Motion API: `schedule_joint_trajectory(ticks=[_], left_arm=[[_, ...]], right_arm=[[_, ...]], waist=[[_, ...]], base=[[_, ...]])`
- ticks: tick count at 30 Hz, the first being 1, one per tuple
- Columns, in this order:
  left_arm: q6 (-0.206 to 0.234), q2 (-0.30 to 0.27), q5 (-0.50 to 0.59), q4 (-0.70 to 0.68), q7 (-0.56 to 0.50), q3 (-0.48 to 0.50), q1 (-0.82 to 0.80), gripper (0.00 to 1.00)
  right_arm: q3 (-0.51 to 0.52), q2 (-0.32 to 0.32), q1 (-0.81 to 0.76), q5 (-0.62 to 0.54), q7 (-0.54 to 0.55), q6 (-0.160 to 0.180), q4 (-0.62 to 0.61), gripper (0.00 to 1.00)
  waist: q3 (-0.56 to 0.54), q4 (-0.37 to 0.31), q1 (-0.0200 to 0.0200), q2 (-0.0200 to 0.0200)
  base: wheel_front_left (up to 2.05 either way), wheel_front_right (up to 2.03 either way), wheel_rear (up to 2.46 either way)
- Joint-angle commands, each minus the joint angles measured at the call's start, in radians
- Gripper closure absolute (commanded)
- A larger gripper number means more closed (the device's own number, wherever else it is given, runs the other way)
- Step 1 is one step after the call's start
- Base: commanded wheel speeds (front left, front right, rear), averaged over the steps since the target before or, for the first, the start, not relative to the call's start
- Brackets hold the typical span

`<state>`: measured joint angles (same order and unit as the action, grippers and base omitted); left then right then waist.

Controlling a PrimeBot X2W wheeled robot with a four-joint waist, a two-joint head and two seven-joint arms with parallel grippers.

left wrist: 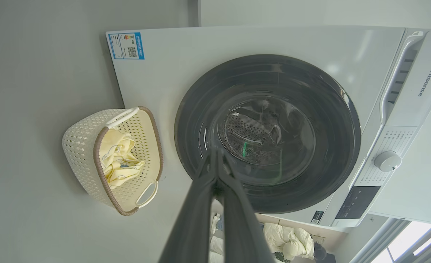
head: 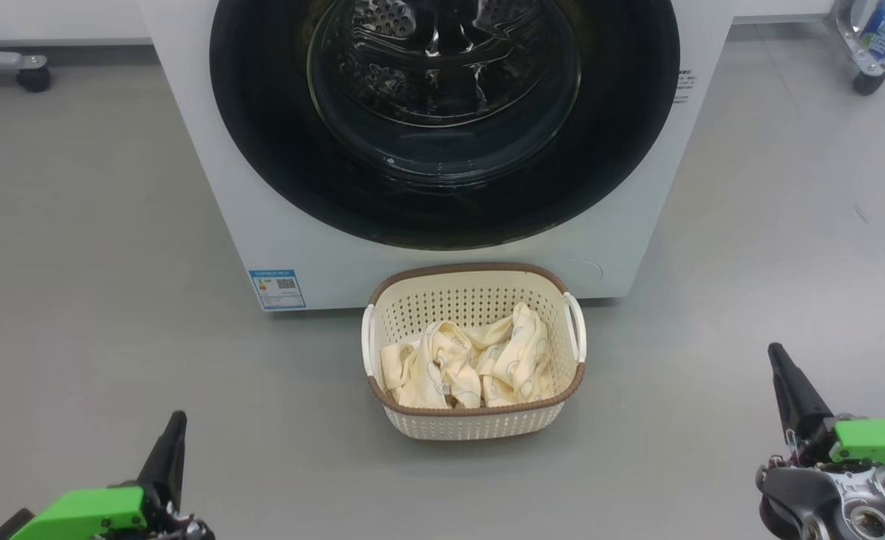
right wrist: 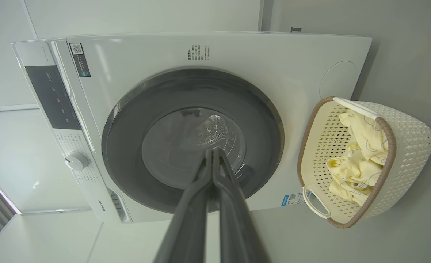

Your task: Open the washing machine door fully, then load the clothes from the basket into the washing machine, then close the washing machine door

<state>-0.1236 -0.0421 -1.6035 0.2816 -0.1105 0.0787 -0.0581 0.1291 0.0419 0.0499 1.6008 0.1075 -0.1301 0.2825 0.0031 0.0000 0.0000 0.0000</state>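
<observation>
Door: the washing machine door is closed flat against the front, with its black rim and glass centre facing out.
Machine: the white washing machine stands on the grey floor, with a blue sticker low on its left corner.
Basket: the basket stands upright on the floor just in front of the machine, below the door.
Clothes: the clothes are a crumpled cream-yellow pile inside the basket, below its rim.
Left gripper: the left gripper is low on the left over bare floor, well apart from the basket. Its 2 fingers are pressed together, gripping nothing.
Right gripper: the right gripper is low on the right over bare floor, well apart from the basket. Its 2 fingers are pressed together and it is empty.
</observation>
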Motion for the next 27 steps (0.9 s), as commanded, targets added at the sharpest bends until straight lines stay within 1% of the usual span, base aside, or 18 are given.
schedule_joint_trajectory(ticks=[1, 27], left_arm=[[-0.007, -0.008, -0.005, -0.037, -0.002, 0.035, -0.050, 1.00], [-0.007, -0.008, -0.005, -0.037, -0.002, 0.035, -0.050, 1.00]], right_arm=[[-0.016, 0.008, 0.058, 0.008, 0.006, -0.001, -0.038, 1.00], [-0.016, 0.008, 0.058, 0.008, 0.006, -0.001, -0.038, 1.00]], waist=[[0.000, 0.000, 0.0000, 0.0000], [0.000, 0.000, 0.0000, 0.0000]], base=[[0.00, 0.00, 0.00], [0.00, 0.00, 0.00]])
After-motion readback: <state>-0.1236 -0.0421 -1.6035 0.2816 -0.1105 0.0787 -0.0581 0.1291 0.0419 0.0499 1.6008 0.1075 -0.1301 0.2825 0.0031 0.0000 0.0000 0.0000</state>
